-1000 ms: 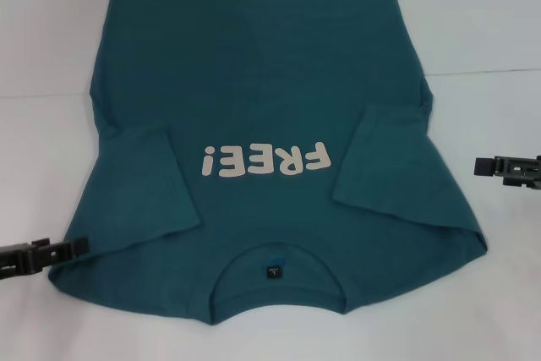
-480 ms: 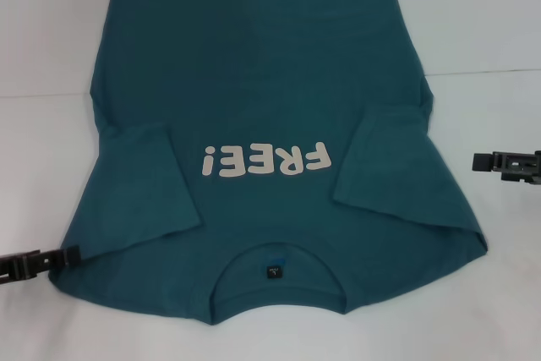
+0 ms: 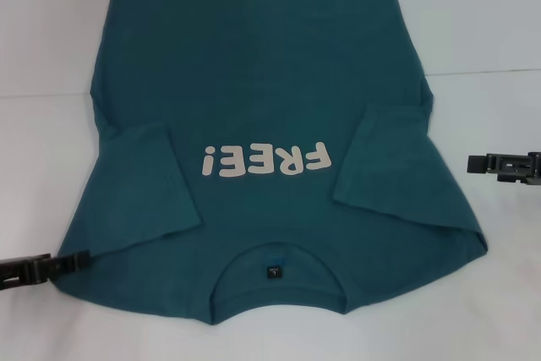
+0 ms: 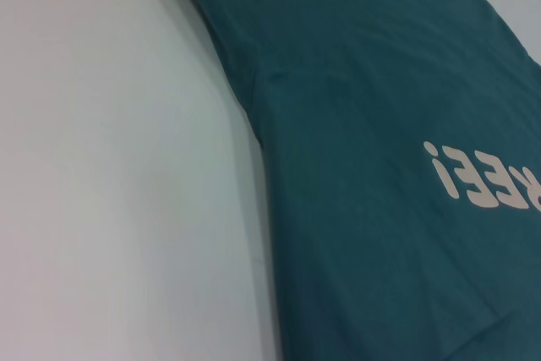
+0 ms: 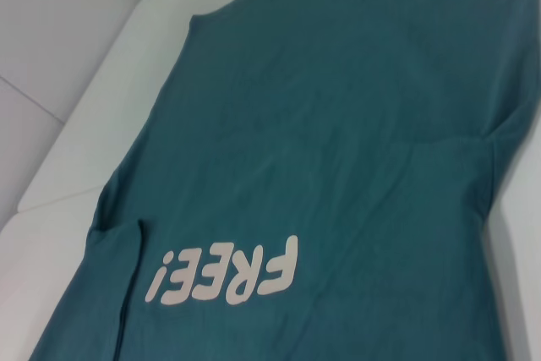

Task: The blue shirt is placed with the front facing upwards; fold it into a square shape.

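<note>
The blue shirt (image 3: 262, 116) lies flat on the white table, front up. Its white "FREE!" lettering (image 3: 264, 159) reads upside down, and the collar (image 3: 275, 270) with its small dark tag is nearest me. Both short sleeves are folded inward onto the body, one on the left (image 3: 144, 183) and one on the right (image 3: 385, 166). My left gripper (image 3: 80, 259) is low at the shirt's near left shoulder corner, at the cloth's edge. My right gripper (image 3: 473, 163) hovers just off the shirt's right side. The shirt also shows in the left wrist view (image 4: 380, 124) and the right wrist view (image 5: 338, 124).
The white table (image 3: 482, 23) shows around the shirt on both sides and along the near edge. A faint seam line (image 3: 490, 71) crosses the table behind the right arm.
My left gripper has moved nearer to me along the shirt's left edge, down to the shoulder corner. My right gripper has crept slightly left towards the shirt. The shirt has not moved.
</note>
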Action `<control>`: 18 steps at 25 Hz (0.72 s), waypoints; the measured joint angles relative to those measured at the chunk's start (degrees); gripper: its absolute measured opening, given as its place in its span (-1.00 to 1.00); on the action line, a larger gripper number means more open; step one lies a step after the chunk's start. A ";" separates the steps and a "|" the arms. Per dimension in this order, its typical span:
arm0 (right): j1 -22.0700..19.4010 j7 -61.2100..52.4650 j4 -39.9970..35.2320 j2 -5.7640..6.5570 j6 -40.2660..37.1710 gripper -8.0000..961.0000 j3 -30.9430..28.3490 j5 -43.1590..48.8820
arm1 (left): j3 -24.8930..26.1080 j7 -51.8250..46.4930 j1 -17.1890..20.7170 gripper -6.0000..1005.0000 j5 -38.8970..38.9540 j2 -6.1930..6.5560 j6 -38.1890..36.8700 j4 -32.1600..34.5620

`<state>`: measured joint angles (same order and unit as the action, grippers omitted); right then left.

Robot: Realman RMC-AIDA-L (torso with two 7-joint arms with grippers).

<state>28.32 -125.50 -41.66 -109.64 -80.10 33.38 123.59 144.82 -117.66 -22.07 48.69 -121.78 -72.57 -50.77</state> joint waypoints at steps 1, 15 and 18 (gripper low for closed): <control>0.03 0.00 0.00 -0.03 0.01 0.97 0.02 0.24 | -0.15 0.00 0.00 0.64 -0.02 0.00 0.07 0.01; -0.46 -0.01 0.10 -0.14 -0.36 0.97 -0.31 0.53 | -0.65 -0.45 1.62 0.50 -1.20 -1.08 1.18 -4.97; -0.47 -0.01 0.19 -0.23 -0.38 0.97 -0.32 0.53 | -0.63 -0.33 1.68 0.51 -1.16 -1.22 2.16 -4.86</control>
<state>27.86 -125.51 -41.47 -109.87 -80.48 33.06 124.12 144.19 -117.99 -20.39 47.53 -122.99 -70.41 -55.64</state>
